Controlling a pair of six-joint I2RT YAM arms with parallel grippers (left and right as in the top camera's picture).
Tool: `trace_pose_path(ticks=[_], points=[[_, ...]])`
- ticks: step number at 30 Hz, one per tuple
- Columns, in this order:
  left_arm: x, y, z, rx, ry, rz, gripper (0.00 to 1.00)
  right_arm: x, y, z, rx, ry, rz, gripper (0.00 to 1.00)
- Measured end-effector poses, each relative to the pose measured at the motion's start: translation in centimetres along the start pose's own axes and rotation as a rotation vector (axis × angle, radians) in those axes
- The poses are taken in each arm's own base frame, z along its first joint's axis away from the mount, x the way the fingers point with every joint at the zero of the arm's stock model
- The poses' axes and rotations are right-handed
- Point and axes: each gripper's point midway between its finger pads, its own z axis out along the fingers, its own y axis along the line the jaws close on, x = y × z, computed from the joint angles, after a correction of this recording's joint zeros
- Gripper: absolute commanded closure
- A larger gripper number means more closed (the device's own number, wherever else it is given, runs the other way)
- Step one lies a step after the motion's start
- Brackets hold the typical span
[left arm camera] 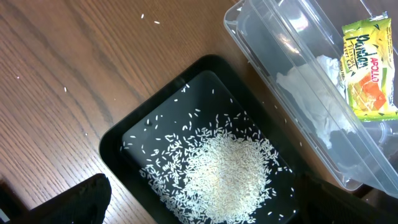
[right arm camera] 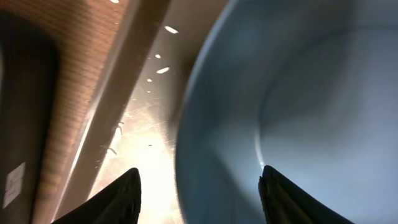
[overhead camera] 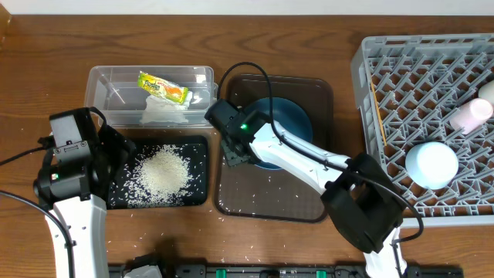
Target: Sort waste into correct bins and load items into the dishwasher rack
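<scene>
Right pincer stands spread, one finger either side of the left rim of the blue plate, which lies flat on the brown tray. Judged step: gripping the plate for the rack. The fingers should seat well down over the rim before pressing together. The lift should then tip the plate clear of the tray's lip, since a shallow hold on a smooth rim is likely to slip.

Left pincer hangs spread and empty above the black tub, which holds the rice. Beyond it, the clear tub holds the tissue and snack wrapper. At the far right, the grey rack carries an upturned white bowl, the cup and chopsticks.

Not verifiable: finger contact with the rim, as the wrist view is blurred. The arm covers the plate's left part from overhead, and the rack is cut off at the frame edge. Stray grains dot the tray and tabletop.
</scene>
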Motion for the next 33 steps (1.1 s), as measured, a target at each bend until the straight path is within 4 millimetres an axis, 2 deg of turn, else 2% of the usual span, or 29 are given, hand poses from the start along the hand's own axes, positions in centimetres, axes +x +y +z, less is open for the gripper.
trace_pose_path(ticks=[5,9,17,18,23,27,30,33], points=[[0.00,0.00,0.00,0.000,0.000,0.000,0.04,0.24,-0.31,0.30,0.018,0.009,0.017,0.41],[0.00,0.00,0.00,0.000,0.000,0.000,0.04,0.37,-0.40,0.32,0.022,0.014,0.031,0.28],[0.00,0.00,0.00,0.000,0.000,0.000,0.04,0.57,0.00,0.32,-0.002,0.027,0.035,0.29],[0.00,0.00,0.00,0.000,0.000,0.000,0.03,0.57,0.00,0.32,-0.003,0.028,0.036,0.31],[0.00,0.00,0.00,0.000,0.000,0.000,0.04,0.61,0.04,0.33,-0.010,0.032,0.041,0.55],[0.00,0.00,0.00,0.000,0.000,0.000,0.03,0.64,0.07,0.32,-0.011,0.033,0.043,0.79],[0.00,0.00,0.00,0.000,0.000,0.000,0.04,0.69,0.13,0.33,-0.015,0.036,0.041,0.93],[0.00,0.01,0.00,0.000,0.000,0.000,0.04,0.60,0.04,0.31,-0.009,0.032,0.037,0.99]])
